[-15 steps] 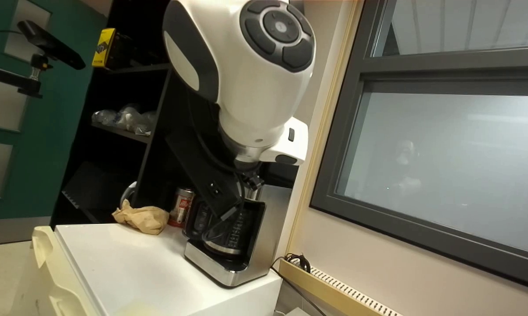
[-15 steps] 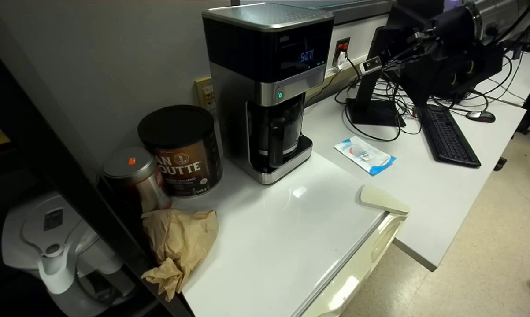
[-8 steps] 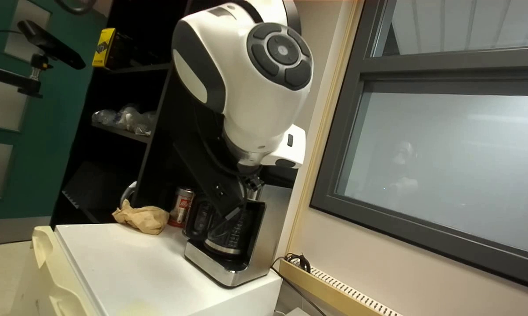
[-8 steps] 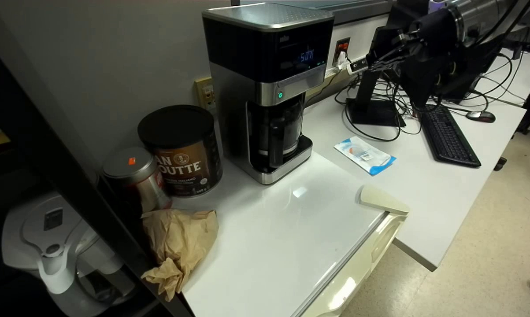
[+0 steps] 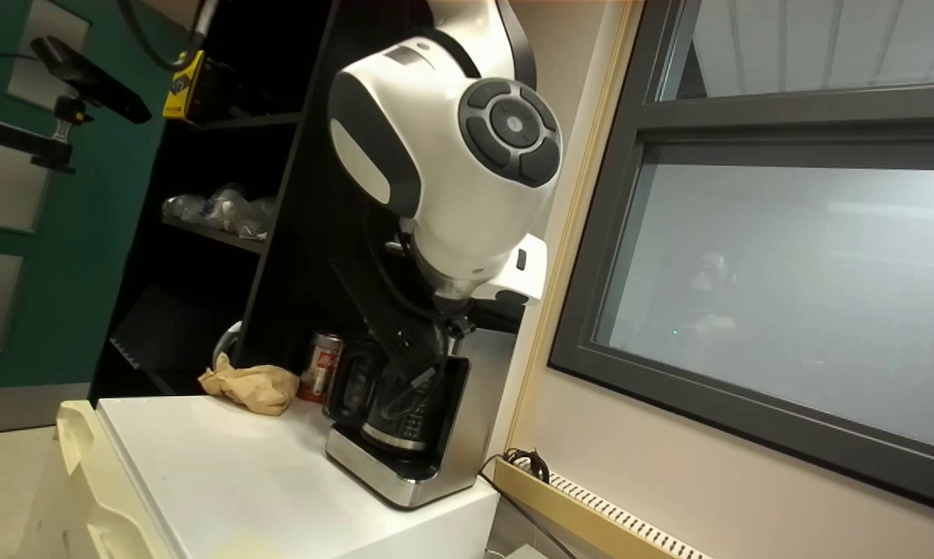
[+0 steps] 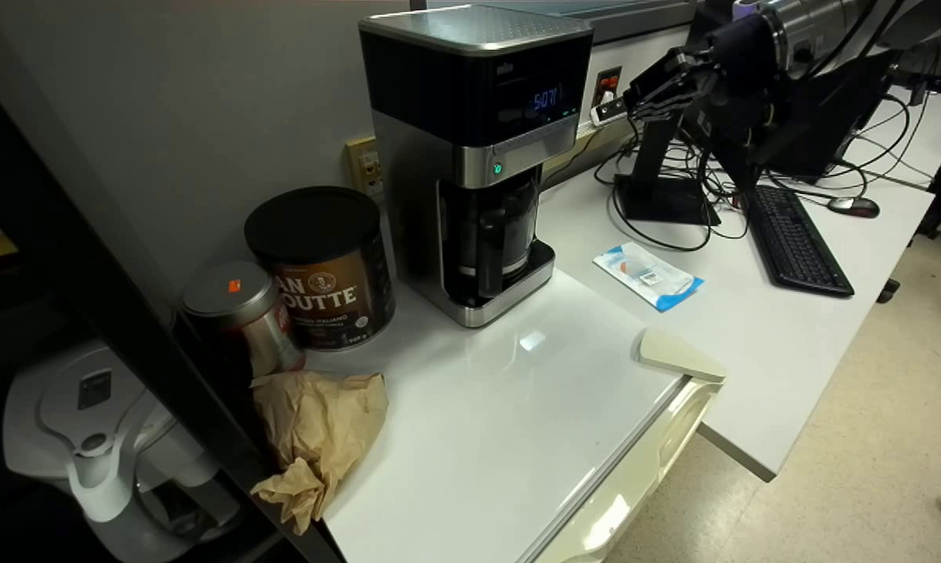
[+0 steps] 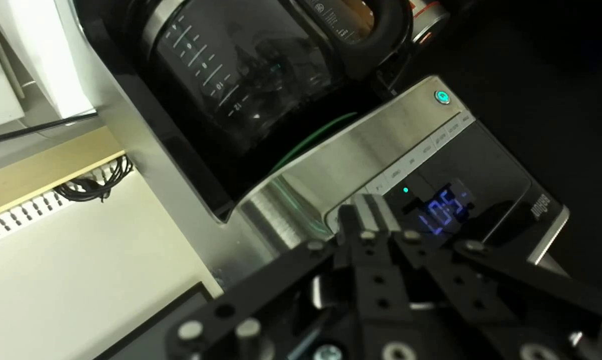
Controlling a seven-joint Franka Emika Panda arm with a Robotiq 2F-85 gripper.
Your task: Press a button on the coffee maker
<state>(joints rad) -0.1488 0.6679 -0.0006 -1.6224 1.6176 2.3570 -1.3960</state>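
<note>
Jaws pressing together, nothing between them, probably making one firm tip for poking! Just beyond them, not touching, the coffee maker (image 6: pixel 475 164) is standing with its button row (image 7: pixel 412 161) facing them.

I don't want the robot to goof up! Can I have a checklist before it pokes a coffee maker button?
1. Coffee maker powered: ok, its clock display glows.
2. Glass carafe in place: ok, inside the coffee maker.
3. Hand shut for poking: ok, holding nothing.
4. Hand on the buttons: not ok yet; in an exterior view the fingertips are apart from the coffee maker.
5. Hand lined up with one button: cannot tell.
</note>
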